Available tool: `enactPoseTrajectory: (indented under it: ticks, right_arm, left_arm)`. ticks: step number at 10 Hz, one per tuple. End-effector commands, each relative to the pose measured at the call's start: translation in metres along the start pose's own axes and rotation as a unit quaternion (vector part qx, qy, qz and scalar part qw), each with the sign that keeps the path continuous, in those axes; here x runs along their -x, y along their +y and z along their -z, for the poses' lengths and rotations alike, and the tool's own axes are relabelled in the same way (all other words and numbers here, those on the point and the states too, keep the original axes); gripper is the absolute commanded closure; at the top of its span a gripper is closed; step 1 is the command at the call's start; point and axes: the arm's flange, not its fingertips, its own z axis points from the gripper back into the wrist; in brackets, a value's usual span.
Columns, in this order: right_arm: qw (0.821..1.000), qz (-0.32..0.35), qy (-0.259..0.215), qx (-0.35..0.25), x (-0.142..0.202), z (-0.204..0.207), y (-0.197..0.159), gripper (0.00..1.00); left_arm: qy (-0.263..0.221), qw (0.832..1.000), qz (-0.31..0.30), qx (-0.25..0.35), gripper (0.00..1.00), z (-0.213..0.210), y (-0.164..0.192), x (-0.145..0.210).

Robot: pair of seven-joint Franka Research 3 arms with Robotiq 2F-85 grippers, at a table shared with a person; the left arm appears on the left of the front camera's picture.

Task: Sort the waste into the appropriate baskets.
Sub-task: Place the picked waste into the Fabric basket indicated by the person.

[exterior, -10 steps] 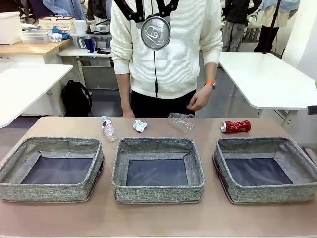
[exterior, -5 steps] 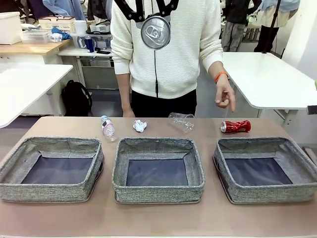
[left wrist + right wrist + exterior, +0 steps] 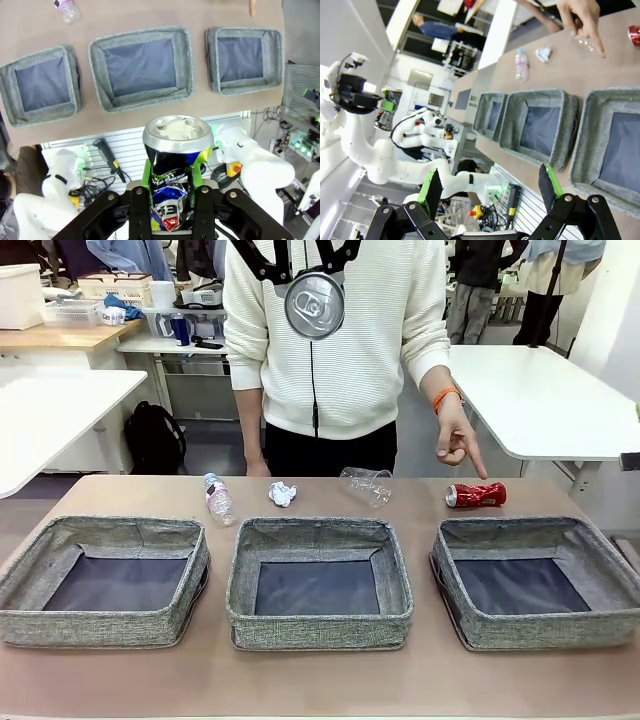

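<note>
Front view, top centre: left gripper [image 3: 172, 172] clamps a crushed dark metal can [image 3: 314, 305] high above three grey woven-fabric baskets [image 3: 320, 625]. The right gripper [image 3: 490, 180] gapes empty. Next move, presumably: lower the can and release it into the proper basket.

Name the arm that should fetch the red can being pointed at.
Right: the right gripper is open and empty, and the red can lies on its side. The left gripper holds a dark can.

The front camera is looking level across the brown counter [image 3: 320, 680] at the white-sweatered person [image 3: 385, 370]. The left wrist camera is looking down from high up, the right one mostly sideways, both sharing with it the three grey woven-fabric baskets [image 3: 320, 628].
</note>
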Motion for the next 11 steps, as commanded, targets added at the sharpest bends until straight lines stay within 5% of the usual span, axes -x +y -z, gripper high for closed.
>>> enactPoseTrajectory:
  ticks: [1,3,6,8,11]
  right_arm:
    - [1.000,0.001,-0.004,-0.008,-0.003,0.000,0.004,0.00]
    - [0.999,-0.031,0.010,0.003,0.008,-0.017,0.007,0.00]
    - [0.996,-0.031,-0.027,0.083,0.034,-0.094,-0.003,0.00]
    - [0.990,-0.007,-0.081,0.116,0.056,-0.152,-0.002,0.00]
    - [0.978,0.002,-0.169,0.125,0.085,-0.197,0.003,0.00]
  left_arm:
    - [-0.004,1.000,0.008,-0.005,0.67,-0.002,0.004,0.001]
    - [0.000,1.000,0.000,0.000,0.67,0.000,0.000,0.000]
    - [-0.008,0.995,0.094,0.037,0.67,0.065,-0.051,-0.009]
    - [-0.005,0.988,0.140,0.058,0.67,0.129,-0.098,-0.010]
    - [-0.056,0.988,0.127,0.066,0.67,0.206,-0.171,-0.007]
